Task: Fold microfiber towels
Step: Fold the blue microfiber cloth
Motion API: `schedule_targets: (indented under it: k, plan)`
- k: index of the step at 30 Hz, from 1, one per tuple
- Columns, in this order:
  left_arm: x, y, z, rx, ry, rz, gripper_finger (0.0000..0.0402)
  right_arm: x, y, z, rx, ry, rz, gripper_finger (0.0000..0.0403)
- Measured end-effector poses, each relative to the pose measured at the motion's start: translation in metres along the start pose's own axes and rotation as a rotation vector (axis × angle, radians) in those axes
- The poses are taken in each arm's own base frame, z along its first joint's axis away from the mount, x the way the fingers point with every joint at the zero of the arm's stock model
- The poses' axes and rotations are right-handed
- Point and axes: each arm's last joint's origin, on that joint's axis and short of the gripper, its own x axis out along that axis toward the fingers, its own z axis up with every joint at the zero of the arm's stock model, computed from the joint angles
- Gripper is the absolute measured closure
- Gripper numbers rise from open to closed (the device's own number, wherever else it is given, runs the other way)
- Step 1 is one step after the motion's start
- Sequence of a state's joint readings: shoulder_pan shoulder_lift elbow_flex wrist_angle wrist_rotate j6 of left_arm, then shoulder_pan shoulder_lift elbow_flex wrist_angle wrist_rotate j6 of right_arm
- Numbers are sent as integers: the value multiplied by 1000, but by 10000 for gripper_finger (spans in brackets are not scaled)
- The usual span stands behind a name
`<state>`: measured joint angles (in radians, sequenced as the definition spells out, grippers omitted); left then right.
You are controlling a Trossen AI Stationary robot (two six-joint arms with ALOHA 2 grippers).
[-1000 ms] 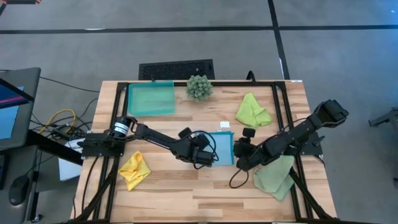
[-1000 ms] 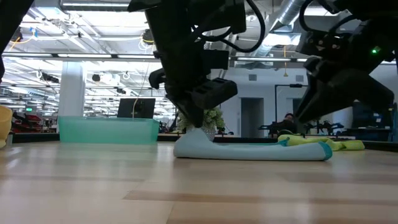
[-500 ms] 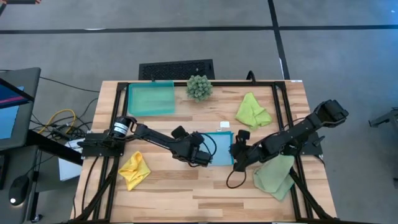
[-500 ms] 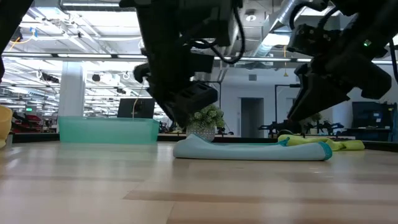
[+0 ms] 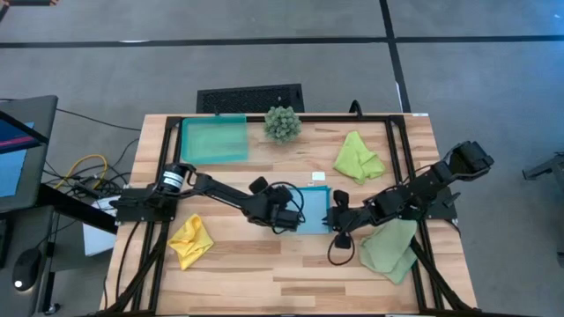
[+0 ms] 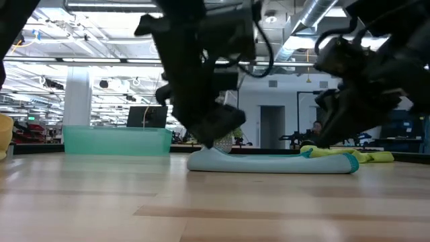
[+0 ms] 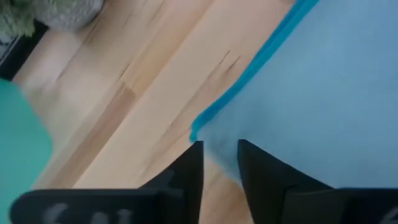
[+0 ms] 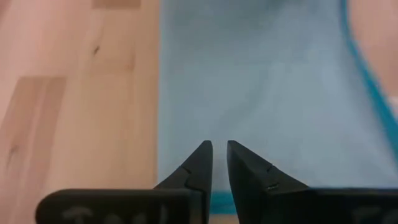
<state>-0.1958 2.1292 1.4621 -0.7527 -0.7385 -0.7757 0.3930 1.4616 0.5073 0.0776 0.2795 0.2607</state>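
The light blue towel [image 5: 315,210] lay flat in the middle of the table [image 5: 238,273], between the two arms. In the high view it looked a little longer from the far side of the table to the near side than from left to right, so its long sides faced the two grippers.

The left gripper [image 5: 289,214] was at the left side of the towel. In the left wrist view its fingers stood a little apart, with the teal-hemmed corner of the cloth just ahead of the tips. I saw nothing pinched between them.

The right gripper [image 5: 338,220] was at the opposite, right side. In its wrist view the fingers were almost pressed together, with only a thin slit between them. They pointed across the blue cloth from its hem, and they did not seem to hold it.

Both grippers were about equally near, each to its own side of the towel. I judged that a fold would need each one to take its own edge and carry it across.

The lime green towel [image 5: 357,157], the yellow towel [image 5: 190,239] and the pale sage towel [image 5: 388,246] lay crumpled, apart from this one.
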Motion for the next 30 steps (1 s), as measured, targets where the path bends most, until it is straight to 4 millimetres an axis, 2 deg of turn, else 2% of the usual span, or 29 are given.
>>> schedule_targets:
  k: [4,9,14,18,21,24,30]
  plan:
    - [13,4,-16,4,28,21,343,1,-1,-8,-5,38,54,334]
    - [13,3,-20,23,16,27,365,0,1,-14,-20,114,141,334]
    - [-14,0,-7,41,-79,4,375,-8,4,-14,-48,121,184,334]
    - [-35,4,-2,34,-133,-7,377,-19,7,-6,-50,37,195,334]
    - [-42,3,-4,41,-150,-12,377,-22,10,4,-34,-75,167,334]
    - [-35,0,-11,53,-136,-8,377,-12,10,11,-5,-144,166,334]
    - [-8,10,-32,35,-69,21,377,20,1,-4,9,-39,108,334]
